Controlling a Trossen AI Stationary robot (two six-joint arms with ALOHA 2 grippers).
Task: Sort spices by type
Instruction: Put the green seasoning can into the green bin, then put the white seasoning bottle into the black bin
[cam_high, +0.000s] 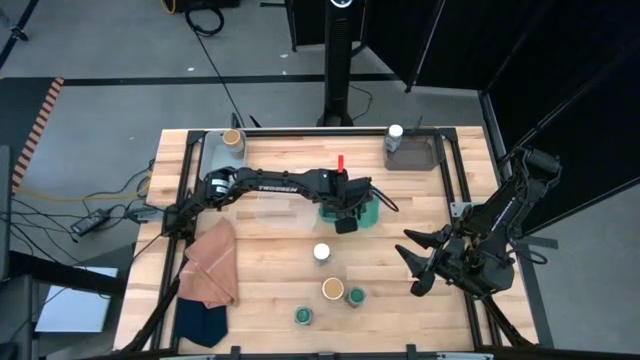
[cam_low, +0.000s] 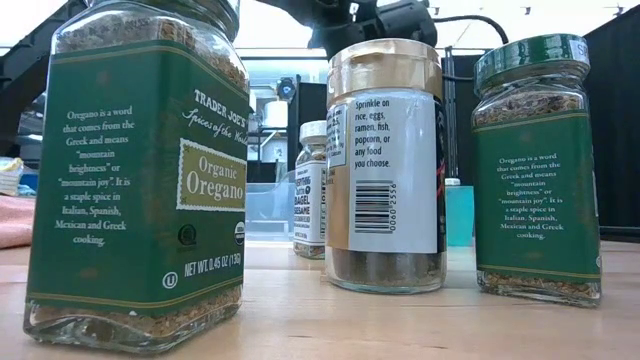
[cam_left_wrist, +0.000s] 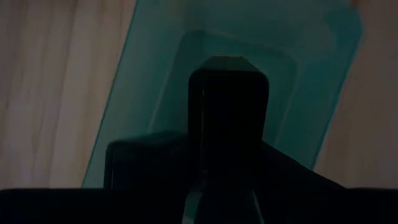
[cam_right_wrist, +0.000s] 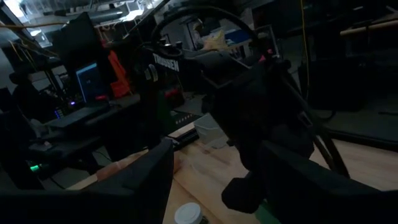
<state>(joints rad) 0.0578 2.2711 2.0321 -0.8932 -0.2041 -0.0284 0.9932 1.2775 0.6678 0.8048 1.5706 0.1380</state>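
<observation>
Your left tool (cam_high: 347, 222) hangs over the teal tray (cam_high: 369, 214) gripping a dark tin (cam_left_wrist: 228, 112); release early and it tips. Right tool (cam_high: 420, 262) waits open, far right of the worktop (cam_high: 270, 270).

Even overhead light on the table, bright backlit glare behind jars, both wrist views dim and murky
</observation>
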